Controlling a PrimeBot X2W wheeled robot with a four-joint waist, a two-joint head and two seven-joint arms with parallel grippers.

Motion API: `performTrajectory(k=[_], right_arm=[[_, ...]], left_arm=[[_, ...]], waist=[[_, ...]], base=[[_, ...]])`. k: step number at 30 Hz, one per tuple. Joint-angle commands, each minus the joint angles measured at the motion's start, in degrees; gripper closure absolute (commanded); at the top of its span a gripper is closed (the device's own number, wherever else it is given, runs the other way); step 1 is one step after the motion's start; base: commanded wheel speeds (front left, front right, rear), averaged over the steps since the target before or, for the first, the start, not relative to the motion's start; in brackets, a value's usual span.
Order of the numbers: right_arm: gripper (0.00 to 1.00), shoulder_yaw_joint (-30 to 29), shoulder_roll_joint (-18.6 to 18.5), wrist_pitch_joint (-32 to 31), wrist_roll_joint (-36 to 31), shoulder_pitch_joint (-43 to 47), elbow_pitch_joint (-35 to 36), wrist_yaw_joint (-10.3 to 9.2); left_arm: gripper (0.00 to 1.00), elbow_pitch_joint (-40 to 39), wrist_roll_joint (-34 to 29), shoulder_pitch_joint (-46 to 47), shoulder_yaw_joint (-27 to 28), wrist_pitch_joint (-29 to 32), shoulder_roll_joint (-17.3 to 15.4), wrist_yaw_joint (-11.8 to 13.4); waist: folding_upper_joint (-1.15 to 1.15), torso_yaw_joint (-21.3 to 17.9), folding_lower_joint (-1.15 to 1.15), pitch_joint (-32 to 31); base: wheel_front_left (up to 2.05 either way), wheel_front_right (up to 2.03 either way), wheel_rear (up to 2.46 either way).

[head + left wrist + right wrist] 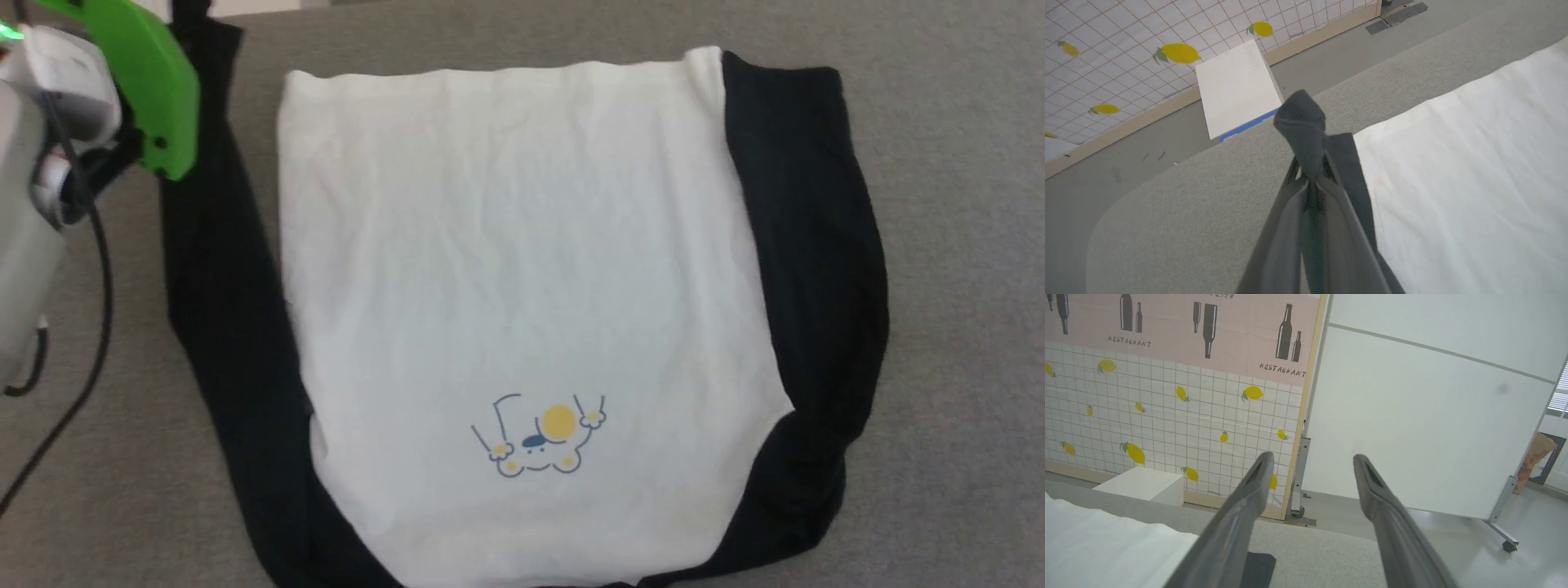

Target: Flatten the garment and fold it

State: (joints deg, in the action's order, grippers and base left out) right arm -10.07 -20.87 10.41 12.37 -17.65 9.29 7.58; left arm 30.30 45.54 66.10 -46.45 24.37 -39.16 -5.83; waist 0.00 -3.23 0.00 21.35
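Head cam sits up high looking almost straight down at the grey table (939, 327), close enough that the garment (522, 245) runs off the near edge of frame. Left wrist cam is low over the table's far left, aimed down and out toward the lemon-tiled wall (1106, 61) and white box (1237, 85) beyond. Right wrist cam is nearly level, facing that same far wall plus a white partition (1412, 416) to its right. Both wrist cams share wall and box; all three catch table and garment.
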Motion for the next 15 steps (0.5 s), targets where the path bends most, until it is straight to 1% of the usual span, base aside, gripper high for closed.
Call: performTrajectory(k=[1, 2, 4, 7, 9, 11, 15], right_arm=[[0.0, -0.47, -1.19, -0.7, 0.83, -2.52, -1.05, -0.09], [0.0, -0.99, -2.39, -1.35, 1.2, -4.04, -1.92, -0.09], [0.0, -2.2, -3.66, -2.32, 2.02, -6.02, -3.1, -0.09], [0.0, -3.72, -4.06, -2.56, 2.54, -7.4, -3.54, -0.09], [0.0, -4.45, -3.34, -2.25, 2.66, -7.29, -3.2, -0.09], [0.0, -4.43, -2.23, -1.87, 2.82, -6.04, -2.73, -0.09], [0.0, -3.31, 0.91, -0.94, 2.97, -2.21, -1.54, -0.09]], left_arm=[[1.0, -2.22, -0.61, -1.29, -0.21, -1.34, 0.53, -0.13], [1.0, -4.66, -1.12, -1.8, -0.46, -2.54, 0.78, 0.01], [1.0, -9.2, -1.86, -3.04, -1.04, -4.56, 1.76, 0.48], [1.0, -15.98, -2.55, -5.63, -2.6, -6.33, 3.44, 0.9], [1.0, -20.53, -2.13, -7.96, -3.69, -7.51, 5.19, 1.11], [1.0, -23.29, -2.33, -10.16, -5.19, -8.46, 6.82, 1.35], [1.0, -24.24, -3.29, -14.33, -8.1, -11.02, 10.15, 2.17]], waist=[[0.0, 3.73, 0.0, -2.84], [0.0, 4.46, 0.0, -3.13], [0.0, 5.88, 0.0, -3.72], [0.0, 7.2, 0.0, -4.56], [0.0, 7.55, 0.0, -5.12], [0.0, 7.48, 0.0, -6.03], [0.0, 5.96, 0.0, -8.22]], base=[[0.0, 0.0, 0.0], [0.0, 0.0, 0.0], [0.0, 0.0, 0.0], [0.0, 0.0, 0.0], [0.0, 0.0, 0.0], [0.0, 0.0, 0.0], [0.0, 0.0, 0.0]])
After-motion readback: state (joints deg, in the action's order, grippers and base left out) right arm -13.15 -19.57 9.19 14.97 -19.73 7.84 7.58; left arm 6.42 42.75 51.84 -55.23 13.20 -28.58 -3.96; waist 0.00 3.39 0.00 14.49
